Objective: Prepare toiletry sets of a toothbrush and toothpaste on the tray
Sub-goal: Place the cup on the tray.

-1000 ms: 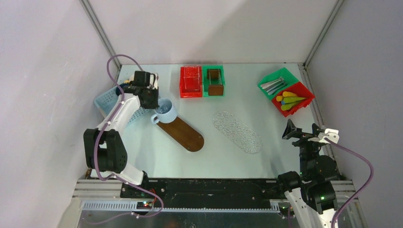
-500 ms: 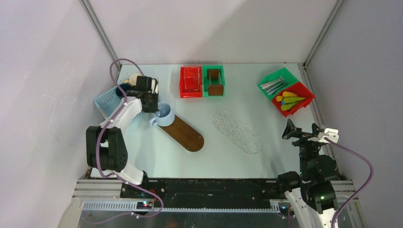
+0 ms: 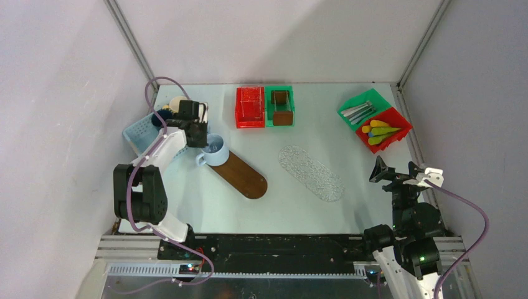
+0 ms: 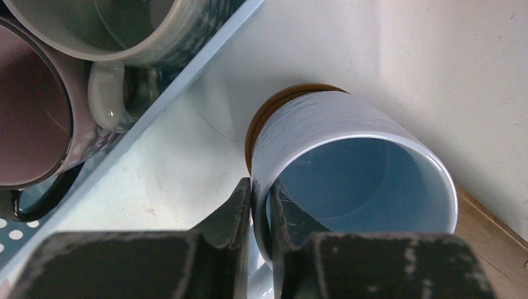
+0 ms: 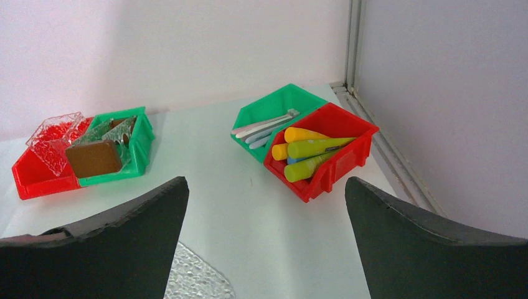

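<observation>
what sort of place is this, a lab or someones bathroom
Most likely a robot lab work cell: a table boxed in by plain panels on metal framing, left arm and right arm bolted to a rail, toothbrushes and tubes sorted into plastic bins.

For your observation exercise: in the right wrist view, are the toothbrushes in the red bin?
No, the toothbrushes lie in the green bin; the red bin beside it holds coloured tubes.
</observation>
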Tool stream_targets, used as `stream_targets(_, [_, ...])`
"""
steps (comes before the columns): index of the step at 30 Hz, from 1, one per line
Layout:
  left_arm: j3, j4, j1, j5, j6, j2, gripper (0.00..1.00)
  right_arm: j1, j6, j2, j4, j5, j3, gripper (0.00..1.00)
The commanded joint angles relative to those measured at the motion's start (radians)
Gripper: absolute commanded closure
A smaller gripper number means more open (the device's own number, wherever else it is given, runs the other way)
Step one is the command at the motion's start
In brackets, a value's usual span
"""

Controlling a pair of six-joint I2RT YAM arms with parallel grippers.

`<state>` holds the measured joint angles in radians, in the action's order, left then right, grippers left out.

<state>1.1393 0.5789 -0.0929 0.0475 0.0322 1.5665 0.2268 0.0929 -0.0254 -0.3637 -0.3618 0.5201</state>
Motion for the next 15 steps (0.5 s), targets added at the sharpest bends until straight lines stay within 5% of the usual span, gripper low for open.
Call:
stream_targets(1, [-0.022, -0.060, 0.004, -0.005, -0.016, -0.011, 0.80, -0.002, -0.019, -0.006, 0.034, 0.008, -0.001, 0.01])
stream_targets(10, [-0.025, -0.057, 0.004, 0.027, -0.017, -0.033, 0.54, -0.002, -0.019, -0.002, 0.034, 0.011, 0.000, 0.00])
stream_targets(15, [-0.006, -0.046, 0.004, 0.043, -0.012, -0.060, 0.29, -0.001, -0.018, -0.001, 0.033, 0.015, 0.000, 0.01])
